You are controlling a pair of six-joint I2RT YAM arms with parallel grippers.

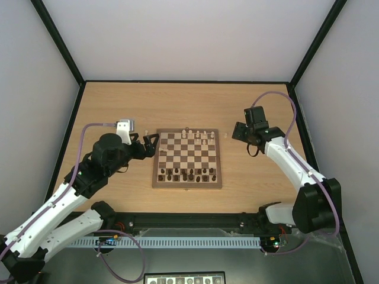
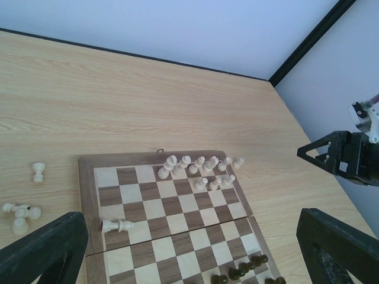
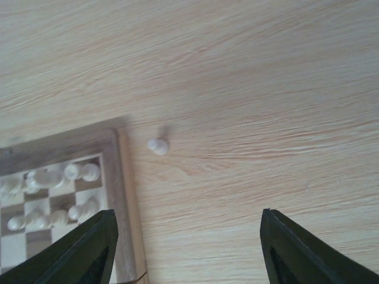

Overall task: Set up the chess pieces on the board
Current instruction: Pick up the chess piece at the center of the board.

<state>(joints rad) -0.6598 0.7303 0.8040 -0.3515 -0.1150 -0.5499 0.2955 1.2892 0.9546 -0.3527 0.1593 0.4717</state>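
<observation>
A lone pale chess piece (image 3: 158,145) sits on the counter (image 3: 266,89), toward its right edge and just off the board (image 3: 124,195). It is ahead of the right tool (image 3: 187,219), slightly left of centre. The right tool is released and empty, and its arm is the nearer. The left tool (image 2: 189,236) is also released.

Light wood surface (image 1: 177,106) carries board (image 1: 188,185). One pale piece (image 3: 158,145) lies just off its right edge, a few pale pieces (image 2: 21,213) loose off left.
</observation>
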